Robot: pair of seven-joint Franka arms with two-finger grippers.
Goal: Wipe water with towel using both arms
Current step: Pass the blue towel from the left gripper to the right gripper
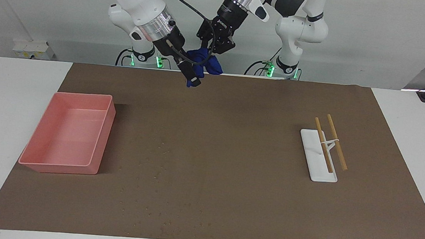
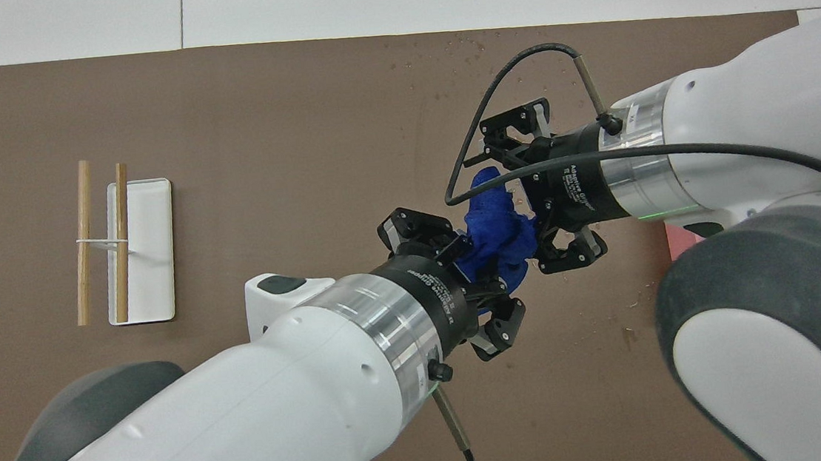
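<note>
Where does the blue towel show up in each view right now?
Facing view: the towel hangs top centre, held up by the left pincer, with the right pincer still open around it.
Overhead view: the towel sits mid-frame between both.
Shared landmark: the white tray with sticks.

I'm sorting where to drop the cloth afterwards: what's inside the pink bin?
Nothing shows inside the pink bin: its floor looks bare in the facing view. In the overhead view the right arm covers nearly all of it. Only the left tool holds the towel aloft; the right is still open around it.
</note>
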